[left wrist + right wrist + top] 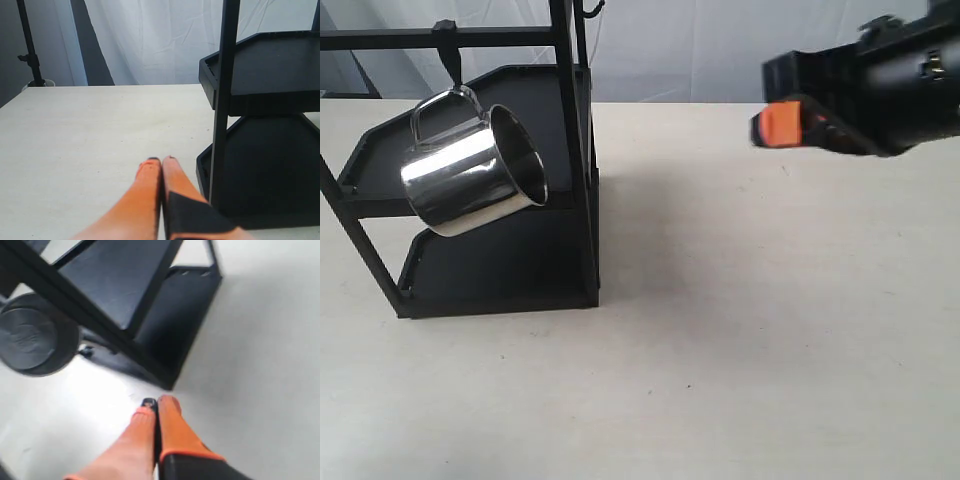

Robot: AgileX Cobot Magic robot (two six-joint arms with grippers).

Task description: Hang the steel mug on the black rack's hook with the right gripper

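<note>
steel mug (472, 172) hanging by handle off hook (446, 45) under top bar of black rack (550, 260) – tilted, open mouth facing right, body in front of upper shelf. right gripper (156, 404) up in air right of rack, well apart from mug, orange fingers pressed together, nothing pinched. left gripper (161, 161) low over pale table (750, 350) just beside rack's post – fingers pressed together too, holding nothing.
</note>
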